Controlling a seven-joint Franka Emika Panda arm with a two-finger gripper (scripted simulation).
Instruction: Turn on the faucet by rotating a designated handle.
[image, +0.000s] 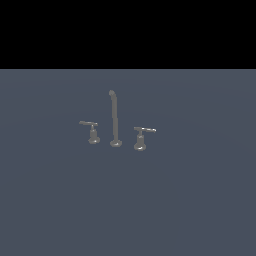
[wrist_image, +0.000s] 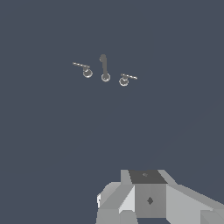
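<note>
Well apart from the handle and spout, the gripper shows no fingers, so their spread cannot be told.

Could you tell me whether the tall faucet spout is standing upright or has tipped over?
Upright. In the exterior view the spout rises straight from its round base, curved tip on top, between the handle and the shinier lever.

spout between two levers, handle at exterior view's left
</note>
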